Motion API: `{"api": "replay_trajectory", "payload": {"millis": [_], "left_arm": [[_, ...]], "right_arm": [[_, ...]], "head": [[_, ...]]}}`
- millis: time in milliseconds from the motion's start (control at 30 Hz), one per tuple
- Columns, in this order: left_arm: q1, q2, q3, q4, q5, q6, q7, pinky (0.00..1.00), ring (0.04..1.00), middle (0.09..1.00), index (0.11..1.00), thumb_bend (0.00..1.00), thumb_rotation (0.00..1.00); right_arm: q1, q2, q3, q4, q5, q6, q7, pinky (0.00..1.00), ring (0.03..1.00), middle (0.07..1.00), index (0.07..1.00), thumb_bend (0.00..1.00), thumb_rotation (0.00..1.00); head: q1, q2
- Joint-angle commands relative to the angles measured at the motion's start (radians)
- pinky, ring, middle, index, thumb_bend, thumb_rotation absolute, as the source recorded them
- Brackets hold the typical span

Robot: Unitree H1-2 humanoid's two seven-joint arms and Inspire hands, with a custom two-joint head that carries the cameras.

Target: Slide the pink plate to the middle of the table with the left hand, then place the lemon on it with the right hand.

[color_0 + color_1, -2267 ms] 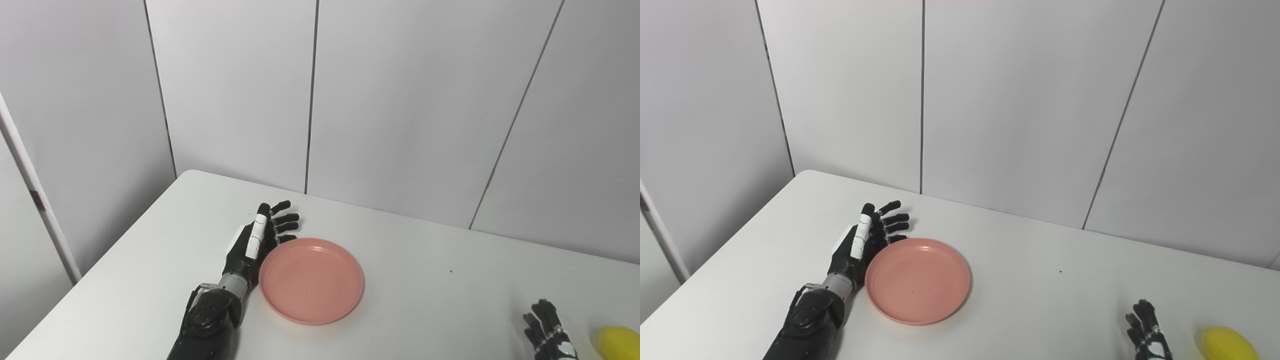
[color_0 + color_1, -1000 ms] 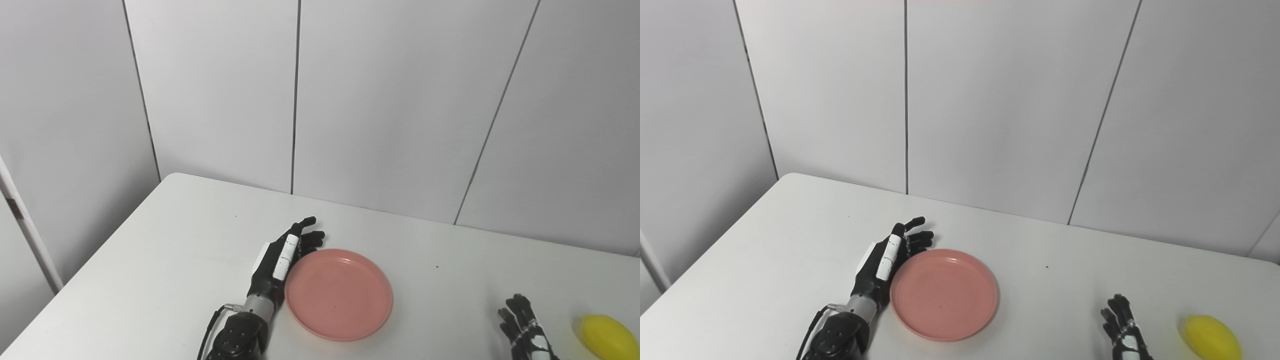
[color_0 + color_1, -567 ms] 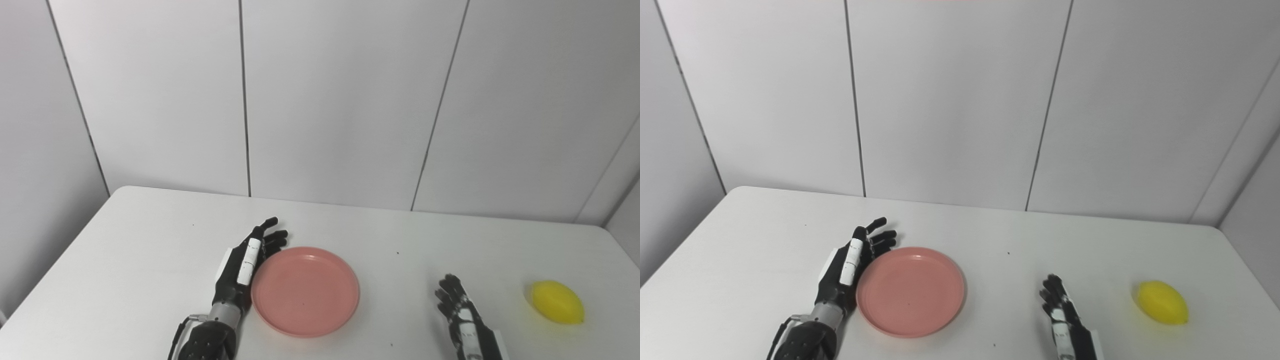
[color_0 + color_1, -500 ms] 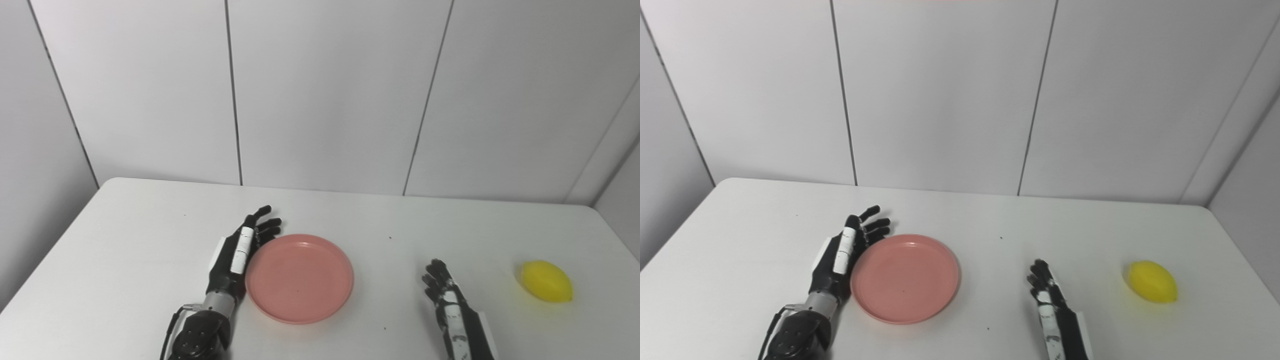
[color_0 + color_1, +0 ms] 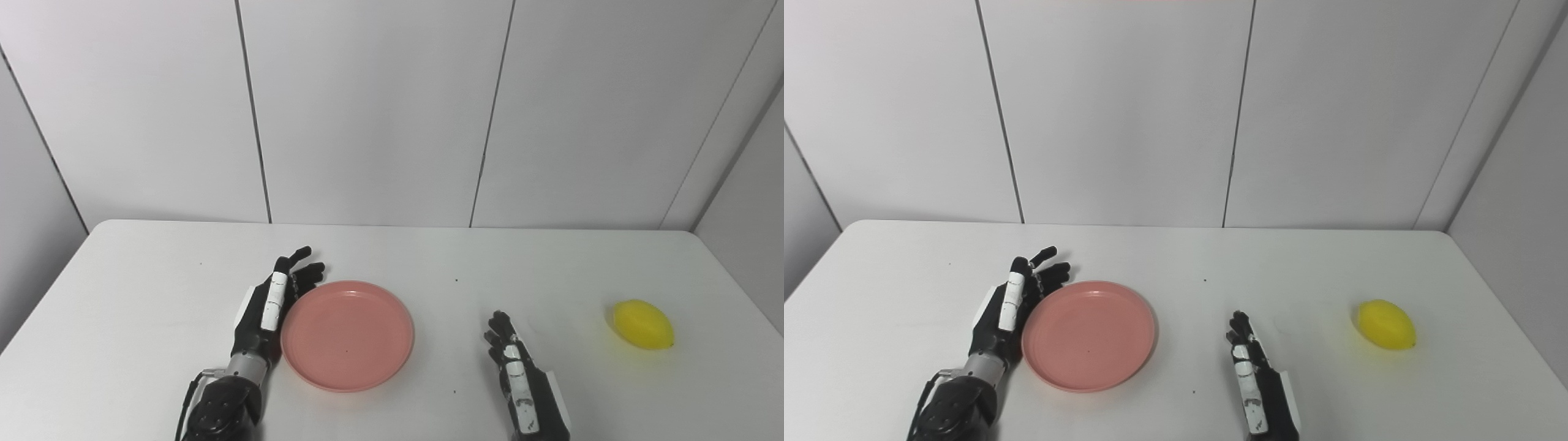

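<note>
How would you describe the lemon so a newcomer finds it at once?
On the white table, look toward its right end, past the right hand. The lemon lies there alone, untouched; it is the only yellow, oval thing, unlike the flat pink plate.

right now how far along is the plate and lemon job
Not done yet: the pink plate sits near the table's middle, a little left of centre. In hand: the left hand lies open against the plate's left rim. Left: the lemon lies on the table far right, untouched; the right hand is open, between plate and lemon, holding nothing.
</note>
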Motion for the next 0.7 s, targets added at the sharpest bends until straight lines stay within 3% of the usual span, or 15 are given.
{"api": "replay_trajectory", "payload": {"millis": [0,433,667], "left_arm": [[-0.010,-0.002,-0.014,0.009,0.006,0.058,-0.008,0.82,0.780,0.747,0.821,0.84,0.98],[-0.017,-0.010,-0.025,-0.003,0.008,0.077,-0.007,0.84,0.772,0.737,0.829,0.81,0.98],[-0.028,-0.010,-0.006,-0.004,-0.024,0.102,-0.017,0.89,0.784,0.736,0.819,0.80,0.95]], "right_arm": [[0.009,0.010,0.005,0.015,0.002,0.010,-0.003,0.98,0.944,0.947,0.935,0.86,0.96],[0.010,0.010,0.007,0.019,-0.003,0.013,-0.009,0.98,0.937,0.942,0.927,0.85,0.96],[0.000,0.026,0.024,0.033,-0.029,0.001,-0.026,0.97,0.924,0.932,0.923,0.85,0.96]], "head": [[0.001,0.000],[0.014,-0.010],[-0.066,0.002]]}}
